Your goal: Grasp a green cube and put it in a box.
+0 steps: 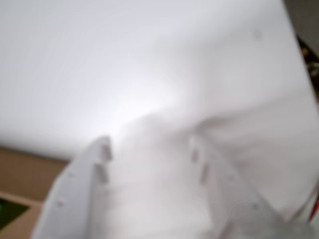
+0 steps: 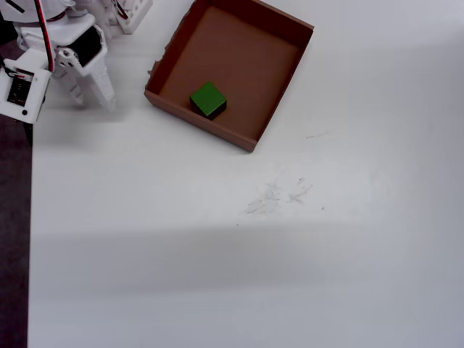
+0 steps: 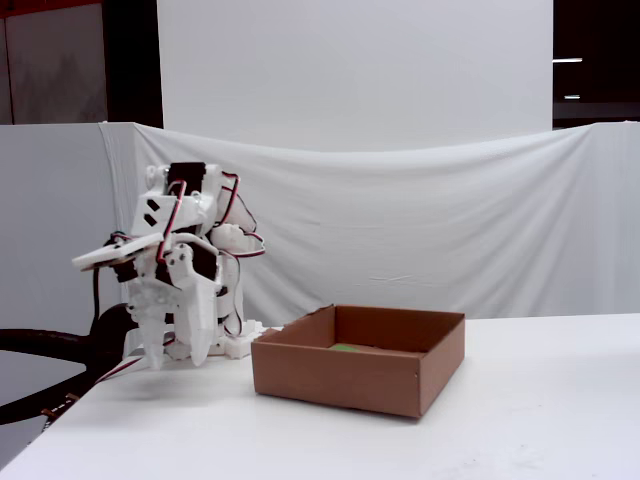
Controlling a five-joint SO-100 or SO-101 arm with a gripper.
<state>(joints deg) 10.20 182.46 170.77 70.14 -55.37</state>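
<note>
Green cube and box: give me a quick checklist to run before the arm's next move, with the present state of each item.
1. green cube inside the box: ok, it rests on the floor near one wall.
2. Cube free of the gripper: ok, the gripper is off to the box's left in the overhead view.
3. Fingers empty: ok, nothing between them in the wrist view.
4. Box flat on the table: ok.
5. Gripper clear of the box wall: ok.
</note>
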